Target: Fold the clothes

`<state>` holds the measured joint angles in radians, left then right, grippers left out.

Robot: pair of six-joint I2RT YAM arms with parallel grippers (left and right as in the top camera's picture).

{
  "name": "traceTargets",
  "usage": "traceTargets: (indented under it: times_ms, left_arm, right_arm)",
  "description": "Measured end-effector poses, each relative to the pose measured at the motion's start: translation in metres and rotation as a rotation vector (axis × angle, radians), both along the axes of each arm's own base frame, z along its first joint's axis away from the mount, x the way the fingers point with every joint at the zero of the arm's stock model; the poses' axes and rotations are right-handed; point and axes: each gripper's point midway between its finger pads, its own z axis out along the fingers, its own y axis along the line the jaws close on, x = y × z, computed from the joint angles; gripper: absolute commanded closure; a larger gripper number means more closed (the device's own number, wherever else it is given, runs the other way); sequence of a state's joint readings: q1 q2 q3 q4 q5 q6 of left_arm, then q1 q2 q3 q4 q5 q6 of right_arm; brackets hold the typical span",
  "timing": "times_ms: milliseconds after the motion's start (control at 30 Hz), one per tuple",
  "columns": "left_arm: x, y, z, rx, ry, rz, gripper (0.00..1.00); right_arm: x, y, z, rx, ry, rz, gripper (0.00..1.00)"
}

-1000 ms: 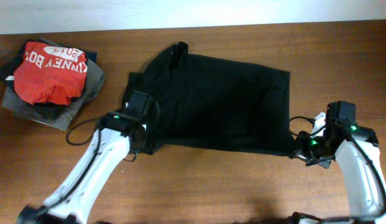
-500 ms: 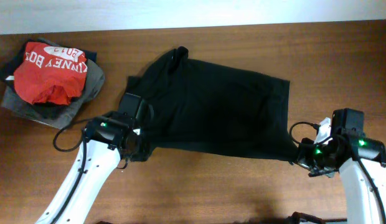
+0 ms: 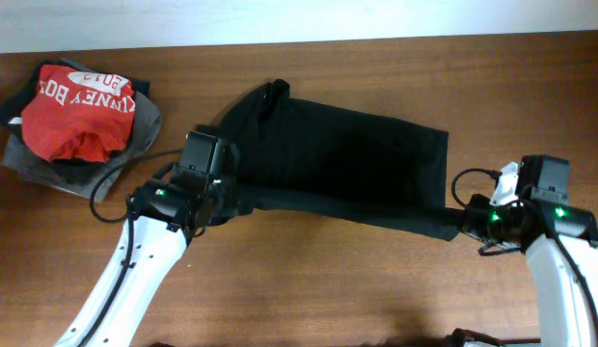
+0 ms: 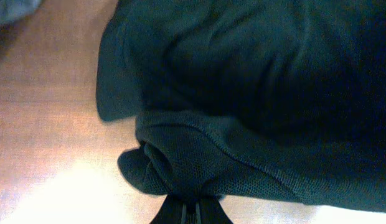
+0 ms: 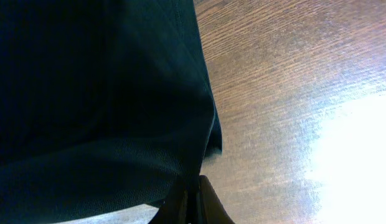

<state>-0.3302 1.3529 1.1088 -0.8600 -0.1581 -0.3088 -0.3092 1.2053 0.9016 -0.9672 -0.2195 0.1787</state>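
A black shirt (image 3: 347, 159) lies spread across the middle of the wooden table, its near edge lifted and folded toward the back. My left gripper (image 3: 225, 204) is shut on the shirt's near left corner, bunched at the fingertips in the left wrist view (image 4: 190, 202). My right gripper (image 3: 460, 221) is shut on the near right corner, with the hem pinched between the fingers in the right wrist view (image 5: 192, 196). The shirt (image 4: 261, 81) fills most of the left wrist view and, in the right wrist view, the shirt (image 5: 87, 93) hangs over the table.
A pile of clothes with a red printed shirt (image 3: 77, 111) on top of grey garments (image 3: 135, 145) sits at the back left. Bare wooden table (image 3: 338, 280) lies in front of the black shirt.
Both grippers have carried the shirt's near edge toward the back, over the rest of the shirt. The visible black area has become narrower from front to back.
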Motion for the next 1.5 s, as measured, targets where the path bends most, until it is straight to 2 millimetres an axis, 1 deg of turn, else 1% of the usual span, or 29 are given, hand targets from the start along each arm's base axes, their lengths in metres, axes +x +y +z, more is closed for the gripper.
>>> traceTargets:
  times_ms: [67, 167, 267, 467, 600, 767, 867, 1067, 1100, 1133, 1167, 1233, 1267, 1400, 1467, 1500]
  left_arm:
    - [0.009, -0.003, -0.001, -0.006, -0.022, 0.001, 0.99]
    - [0.023, -0.007, -0.012, -0.003, -0.026, -0.003, 1.0]
    - [0.039, -0.012, -0.035, 0.016, -0.006, -0.016, 0.99]
    - [0.06, -0.017, -0.086, 0.048, 0.053, -0.022, 0.99]
    - [0.069, -0.019, -0.107, 0.057, 0.064, -0.022, 0.99]
    - [0.081, -0.019, -0.11, 0.068, 0.022, -0.014, 0.98]
    - [0.088, -0.019, -0.107, 0.067, -0.005, -0.009, 0.96]
    - [0.095, -0.019, -0.105, 0.071, -0.037, -0.001, 0.96]
    - [0.095, -0.019, -0.104, 0.073, -0.039, 0.0, 0.91]
    - [0.095, -0.018, -0.105, 0.075, -0.039, -0.001, 0.8]
    - [0.095, -0.018, -0.104, 0.079, -0.04, -0.003, 0.63]
    - [0.095, -0.017, -0.104, 0.085, -0.042, 0.0, 0.54]
    - [0.095, -0.017, -0.104, 0.086, -0.042, 0.001, 0.52]
    - [0.091, -0.014, -0.106, 0.107, -0.014, -0.016, 0.49]
    - [0.084, -0.01, -0.102, 0.129, 0.048, -0.035, 0.49]
    - [0.082, -0.009, -0.099, 0.13, 0.077, -0.046, 0.48]
  right_arm:
    - [0.006, -0.002, -0.007, 0.003, 0.008, -0.001, 0.96]
    - [0.017, -0.006, -0.017, 0.004, 0.013, 0.0, 0.96]
    - [0.032, -0.01, -0.028, 0.002, 0.0, 0.005, 0.96]
    - [0.051, -0.013, -0.042, 0.004, -0.019, 0.024, 0.96]
    - [0.059, -0.014, -0.051, 0.01, -0.026, 0.04, 0.96]
    - [0.071, -0.016, -0.059, 0.007, -0.047, 0.052, 0.96]
    - [0.079, -0.016, -0.062, 0.013, -0.068, 0.069, 0.96]
    - [0.091, -0.016, -0.062, 0.014, -0.115, 0.091, 0.94]
    - [0.092, -0.016, -0.062, 0.013, -0.119, 0.096, 0.82]
    - [0.092, -0.016, -0.061, 0.013, -0.12, 0.095, 0.65]
    - [0.092, -0.015, -0.062, 0.014, -0.12, 0.097, 0.53]
    - [0.09, -0.014, -0.062, 0.016, -0.114, 0.103, 0.49]
    - [0.089, -0.014, -0.062, 0.017, -0.109, 0.106, 0.49]
    - [0.078, -0.011, -0.063, 0.034, -0.057, 0.112, 0.49]
    - [0.073, -0.009, -0.054, 0.045, -0.012, 0.132, 0.49]
    - [0.073, -0.009, -0.046, 0.046, -0.001, 0.143, 0.5]
